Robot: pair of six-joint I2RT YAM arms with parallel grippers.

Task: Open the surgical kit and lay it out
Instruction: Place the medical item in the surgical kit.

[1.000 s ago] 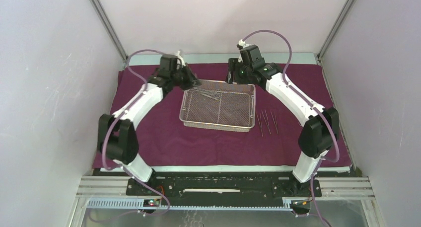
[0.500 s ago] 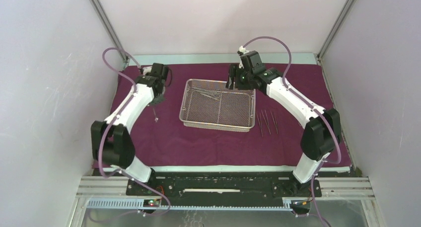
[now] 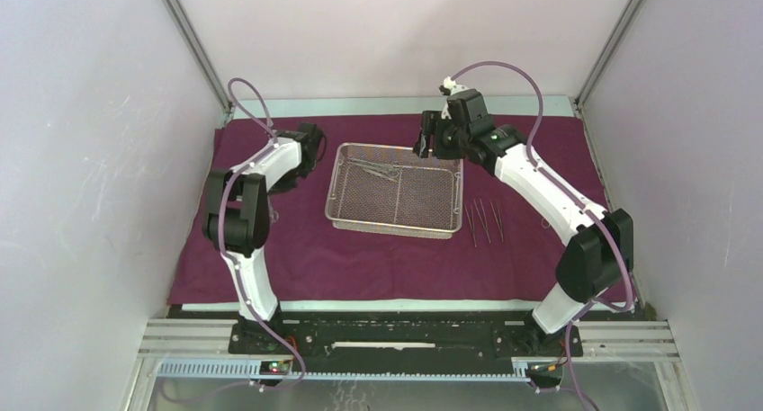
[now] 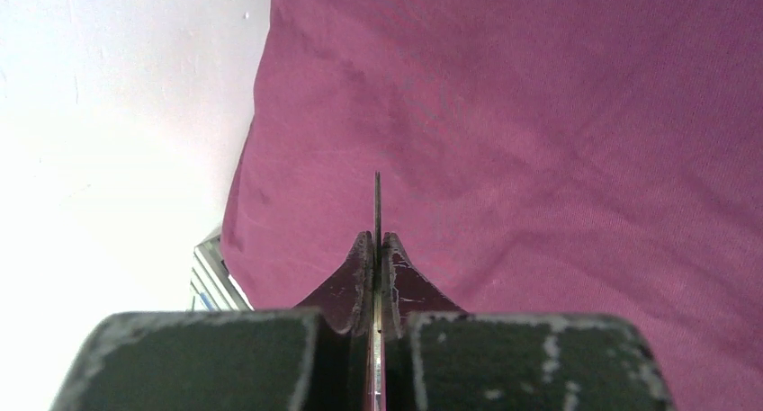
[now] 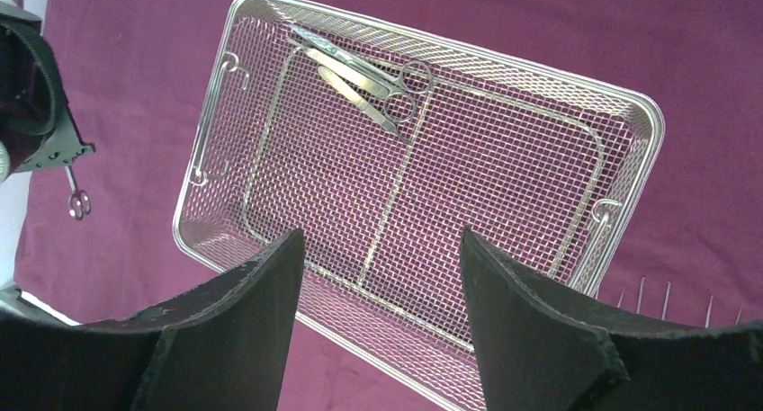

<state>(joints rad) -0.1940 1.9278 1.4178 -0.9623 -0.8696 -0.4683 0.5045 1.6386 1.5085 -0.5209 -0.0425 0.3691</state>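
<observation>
The maroon cloth wrap (image 3: 297, 249) lies spread flat over the table. On it at the centre stands the silver wire-mesh tray (image 3: 423, 227), also in the right wrist view (image 5: 576, 114). Scissors and tweezers (image 5: 369, 78) lie in the tray's far left part (image 3: 378, 168). Three thin steel tweezers (image 3: 483, 220) lie side by side on the cloth right of the tray. My left gripper (image 4: 376, 242) is shut on a thin ring-handled steel instrument (image 5: 76, 200) that hangs over the cloth left of the tray. My right gripper (image 5: 380, 240) is open above the tray's far right corner, holding nothing.
Pale enclosure walls stand close on the left, right and back, with metal frame posts (image 3: 193, 47) in the back corners. The cloth's left edge and the pale left wall lie near the left gripper. A metal rail (image 3: 405, 335) carries both arm bases.
My left arm has swung away from the tray's far left corner and folded back to the left, carrying the ring-handled instrument over the cloth. The right gripper has shifted slightly over the tray.
</observation>
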